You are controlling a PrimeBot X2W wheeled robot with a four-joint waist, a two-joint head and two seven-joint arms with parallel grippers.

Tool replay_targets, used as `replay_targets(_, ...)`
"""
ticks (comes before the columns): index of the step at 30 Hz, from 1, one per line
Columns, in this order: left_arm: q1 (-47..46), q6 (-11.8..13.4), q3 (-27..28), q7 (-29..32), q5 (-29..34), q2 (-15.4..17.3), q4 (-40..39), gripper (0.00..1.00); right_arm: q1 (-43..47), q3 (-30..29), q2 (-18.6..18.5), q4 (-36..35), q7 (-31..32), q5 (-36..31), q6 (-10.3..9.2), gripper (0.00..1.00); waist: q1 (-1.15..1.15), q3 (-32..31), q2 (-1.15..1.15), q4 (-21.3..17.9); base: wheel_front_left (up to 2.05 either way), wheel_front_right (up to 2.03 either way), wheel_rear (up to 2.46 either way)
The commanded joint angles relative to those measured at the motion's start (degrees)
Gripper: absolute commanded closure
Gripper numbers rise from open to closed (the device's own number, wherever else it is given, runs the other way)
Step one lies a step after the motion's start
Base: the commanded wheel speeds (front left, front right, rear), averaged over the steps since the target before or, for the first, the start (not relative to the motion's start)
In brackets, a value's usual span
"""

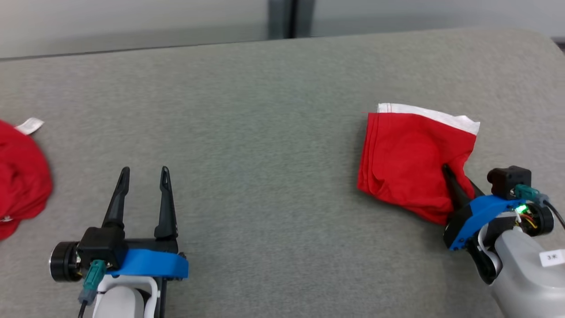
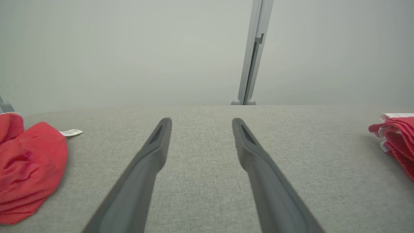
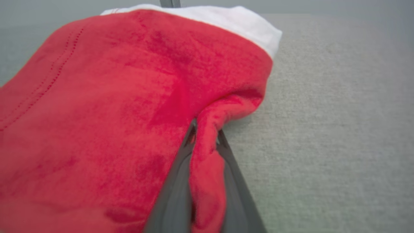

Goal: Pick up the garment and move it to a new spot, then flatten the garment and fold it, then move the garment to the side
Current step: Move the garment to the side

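Right gripper (image 3: 206,131) clamped on red garment (image 1: 406,150) by right edge of table (image 1: 265,132); left gripper (image 1: 145,171) apart (idle). Seemingly folded: next, carry aside.

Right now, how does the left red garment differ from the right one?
The left garment lies bunched, with a small white tag; the right garment lies flatter, with a white band along one edge. No claw holds the left garment; the right claw is shut on the right garment's corner. Both are red.
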Motion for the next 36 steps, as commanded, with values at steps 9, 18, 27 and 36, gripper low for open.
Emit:
replay_targets(9,-3.79,-0.78,-0.6,-0.16,1.62,1.38,-0.32,0.0,2.2,-3.67,-1.2,-2.81,-0.44,0.58,0.01,1.0,-0.01,2.08,-0.01,-7.89,0.0,0.0,0.0)
replay_targets(18,-6.7,-0.93,-1.27,-0.16,2.24,2.04,-1.1,0.0,0.45,-6.5,-1.66,-8.7,-0.46,-2.97,0.01,1.0,-0.01,5.29,-0.01,-9.39,0.0,0.0,0.0)
replay_targets(27,-10.39,-1.24,-2.44,-0.16,2.63,2.01,-3.32,0.0,-12.41,-3.35,-7.56,-8.8,0.59,-8.56,0.0,1.0,-0.01,11.69,-0.01,-6.02,0.0,0.0,0.0)
replay_targets(36,-13.42,-1.21,-3.54,-0.16,3.01,1.88,-6.6,0.0,-23.84,-1.04,-18.13,-1.78,4.98,-9.92,0.0,1.0,-0.01,18.09,-0.01,-3.03,0.0,0.0,0.0)
